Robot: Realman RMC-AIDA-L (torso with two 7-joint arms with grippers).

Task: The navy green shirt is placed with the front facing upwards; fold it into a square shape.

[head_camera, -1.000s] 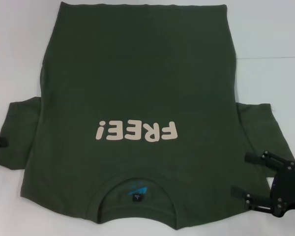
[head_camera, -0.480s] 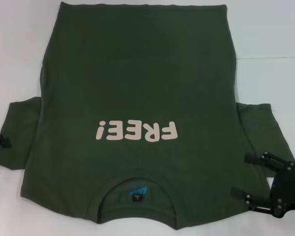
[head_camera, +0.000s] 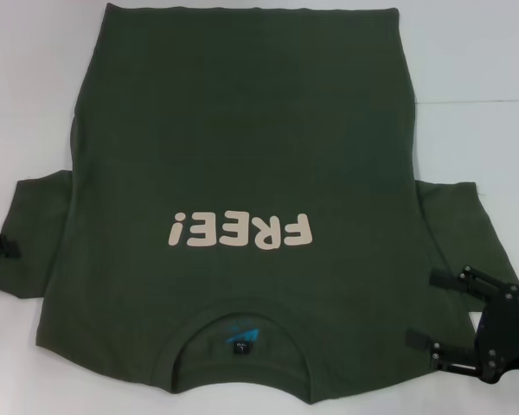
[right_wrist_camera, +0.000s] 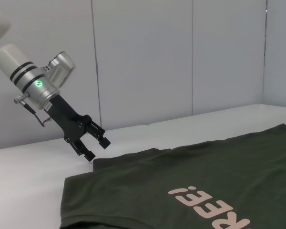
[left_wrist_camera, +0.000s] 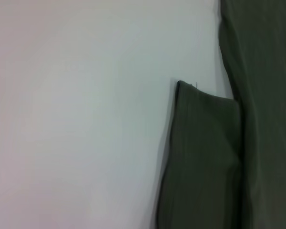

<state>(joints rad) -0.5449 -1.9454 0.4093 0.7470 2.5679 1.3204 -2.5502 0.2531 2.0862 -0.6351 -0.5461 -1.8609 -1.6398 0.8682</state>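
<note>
head view looked steeply down from above, taking in the whole shirt [head_camera: 242,199] on the white table [head_camera: 476,69]. left wrist view hung close over a sleeve [left_wrist_camera: 205,157] edge, facing down. right wrist view sat low, looking across the table at the left gripper [right_wrist_camera: 96,145] and wall [right_wrist_camera: 181,57]. all three shared the shirt.

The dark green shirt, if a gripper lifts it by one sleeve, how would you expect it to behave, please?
The dark green shirt lies flat with soft wrinkles, so it probably sags and drapes rather than holding shape. It spreads wide over the table, so the rest likely drags behind. The left gripper, open above that sleeve, may pinch only one layer.
</note>
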